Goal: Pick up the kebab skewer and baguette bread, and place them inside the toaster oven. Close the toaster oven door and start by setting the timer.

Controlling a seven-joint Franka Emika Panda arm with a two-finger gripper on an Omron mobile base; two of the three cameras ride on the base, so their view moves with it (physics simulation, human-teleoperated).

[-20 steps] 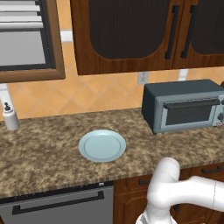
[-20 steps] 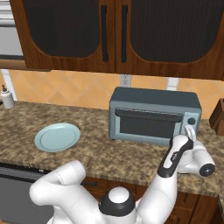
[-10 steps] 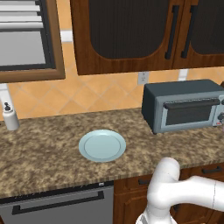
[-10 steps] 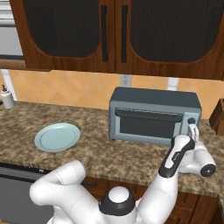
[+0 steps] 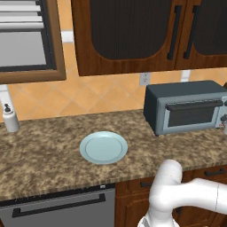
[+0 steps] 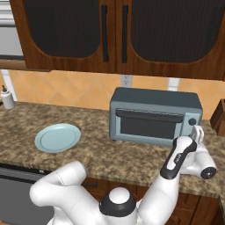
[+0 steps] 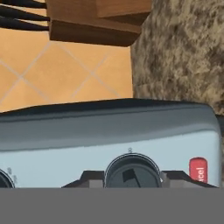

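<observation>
Robot arm works the timer on a shut toaster oven

The gripper is at the control panel on the right of the toaster oven, which sits on the counter with its door closed; its 2 fingers grasp a dark dial. Next, judging by this, comes a steady twist.

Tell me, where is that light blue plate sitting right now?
The plate lies flat on the speckled counter, left of the toaster oven and above the dishwasher; the right base view shows it at centre-left.
</observation>
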